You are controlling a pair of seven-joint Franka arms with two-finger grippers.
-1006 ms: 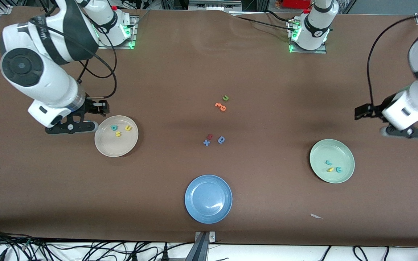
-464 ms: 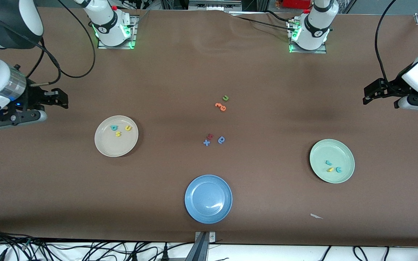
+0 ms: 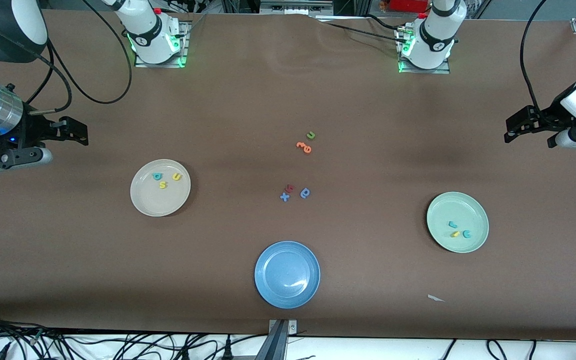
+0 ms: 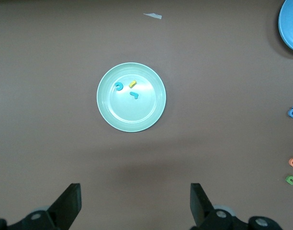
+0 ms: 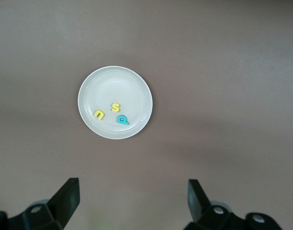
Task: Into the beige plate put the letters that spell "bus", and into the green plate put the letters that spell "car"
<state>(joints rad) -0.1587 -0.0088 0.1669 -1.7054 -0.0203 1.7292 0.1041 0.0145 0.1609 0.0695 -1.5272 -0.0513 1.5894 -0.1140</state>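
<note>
The beige plate point(image 3: 155, 204) lies toward the right arm's end of the table and holds a teal b point(image 3: 157, 176), a yellow s point(image 3: 163, 185) and a yellow u point(image 3: 176, 176). In the right wrist view, the beige plate point(image 5: 115, 84) lies ahead of my open, empty right gripper point(image 5: 133, 189). From the front, the right gripper point(image 3: 79, 132) hangs over bare table. The green plate point(image 3: 450, 207) holds a teal r point(image 3: 452, 224), a yellow a point(image 3: 455, 233) and a teal c point(image 3: 466, 233). My left gripper point(image 4: 135, 191) is open and empty, and from the front the left gripper point(image 3: 514, 129) hangs beside that plate.
A blue plate point(image 3: 268, 260) with nothing in it lies near the front edge. Mid-table lie a green u point(image 3: 310, 134), an orange letter point(image 3: 305, 146), a dark blue looped letter point(image 3: 305, 193), a blue x point(image 3: 284, 197) and a small red letter point(image 3: 290, 188). A white scrap point(image 3: 436, 298) lies nearer the front camera than the green plate.
My right gripper has drawn away from the beige plate's rim out to the table's end. The left gripper has pulled back from the green plate. No letter has moved.
</note>
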